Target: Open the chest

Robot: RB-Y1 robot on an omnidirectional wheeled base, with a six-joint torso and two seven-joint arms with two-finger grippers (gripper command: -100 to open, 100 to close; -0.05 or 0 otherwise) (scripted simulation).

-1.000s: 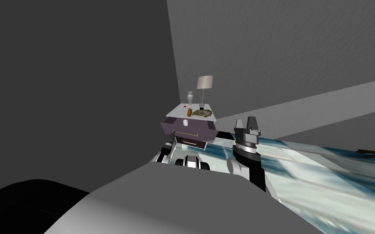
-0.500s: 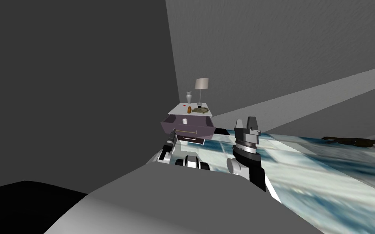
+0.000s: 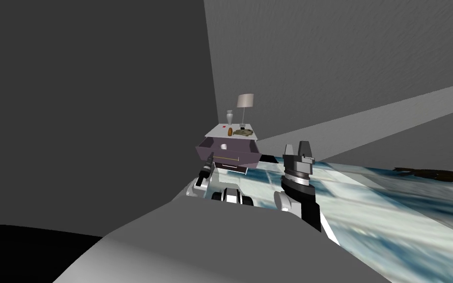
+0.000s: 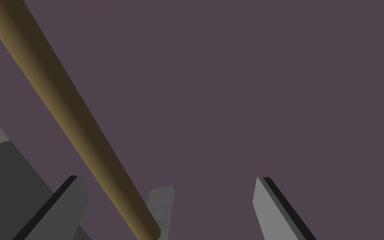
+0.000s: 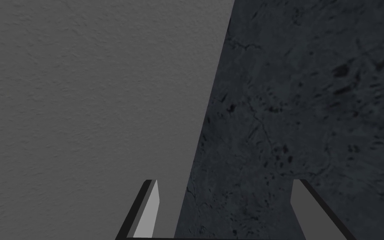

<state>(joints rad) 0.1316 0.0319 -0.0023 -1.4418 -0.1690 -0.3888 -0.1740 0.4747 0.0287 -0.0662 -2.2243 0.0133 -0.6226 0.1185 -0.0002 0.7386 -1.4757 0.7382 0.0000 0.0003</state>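
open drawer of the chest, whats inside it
In the head view the chest's open top drawer holds one small white object, perhaps a cup. The drawer's front panel hides the near part of its floor, so anything there is unseen.

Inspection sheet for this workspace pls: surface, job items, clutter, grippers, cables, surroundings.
Surface: chest top, white, crowded.
Job's things: purple chest, top drawer looks pulled out, white item inside; tan handle on its front.
Clutter: lamp, vase, brown item, flat dish on the chest top.
Grippers: left gripper open around the handle, not pinched; right gripper open, pointing up, holding nothing.
Cables: nothing seen.
Surroundings: grey walls; patterned floor; dark object on the floor at right.
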